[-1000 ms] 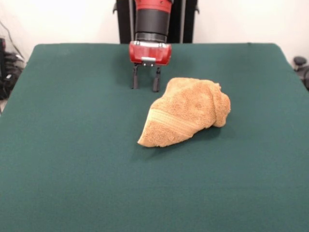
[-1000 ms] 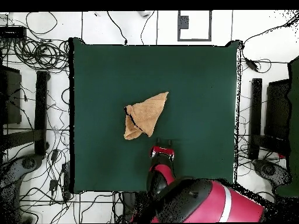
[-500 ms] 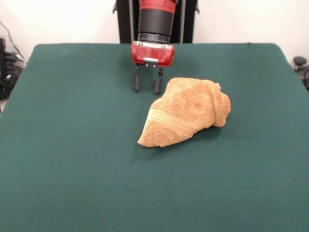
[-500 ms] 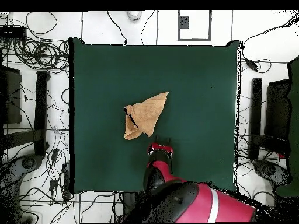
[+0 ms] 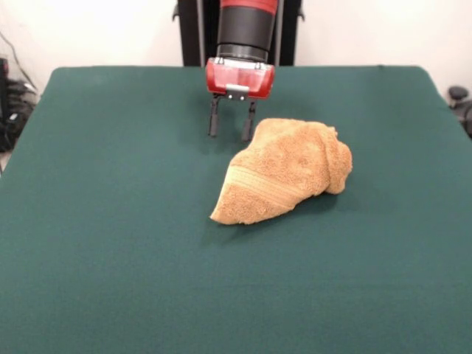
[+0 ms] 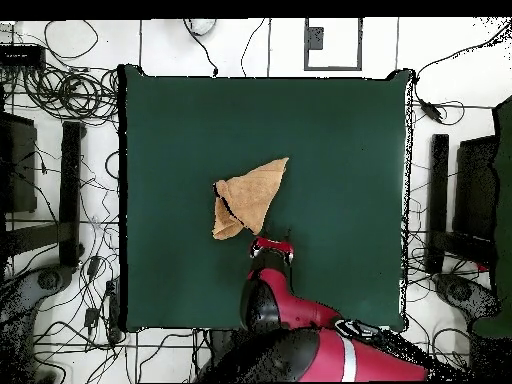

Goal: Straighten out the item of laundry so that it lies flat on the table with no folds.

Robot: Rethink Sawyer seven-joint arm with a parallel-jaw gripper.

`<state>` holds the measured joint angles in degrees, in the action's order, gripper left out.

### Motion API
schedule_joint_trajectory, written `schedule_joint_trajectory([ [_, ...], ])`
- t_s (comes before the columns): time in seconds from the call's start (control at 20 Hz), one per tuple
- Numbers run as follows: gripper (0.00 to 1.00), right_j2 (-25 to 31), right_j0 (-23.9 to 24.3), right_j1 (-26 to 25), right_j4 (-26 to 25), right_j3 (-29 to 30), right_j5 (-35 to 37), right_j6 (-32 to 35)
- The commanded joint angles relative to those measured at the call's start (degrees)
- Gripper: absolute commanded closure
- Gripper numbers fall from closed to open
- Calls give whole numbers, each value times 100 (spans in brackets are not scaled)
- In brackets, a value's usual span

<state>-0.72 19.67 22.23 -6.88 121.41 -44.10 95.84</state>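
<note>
The item of laundry (image 5: 284,171) is a tan-orange terry towel, bunched into a folded, wedge-shaped heap with a woven stripe band across its lower left part. It lies a little right of the middle of the dark green table (image 5: 110,243). In the overhead view the towel (image 6: 248,196) appears as a folded triangle. My gripper (image 5: 231,127) hangs open just left of the towel's far upper edge, with nothing between its two black fingers. From overhead the gripper (image 6: 271,243) is just below the towel.
Dark stands and tangled cables (image 6: 60,180) lie on the floor around the table. The table's edges (image 6: 122,200) are far from the towel on every side.
The gripper has shifted slightly right in the front view, closer to the towel's far edge. The towel has not moved.
</note>
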Motion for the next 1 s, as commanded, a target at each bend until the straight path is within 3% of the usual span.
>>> schedule_joint_trajectory([
  [0.05,0,463,-241,6,501,-577,572,1187],
  [1.0,0,722,-64,-738,200,-1035,96,1425],
])
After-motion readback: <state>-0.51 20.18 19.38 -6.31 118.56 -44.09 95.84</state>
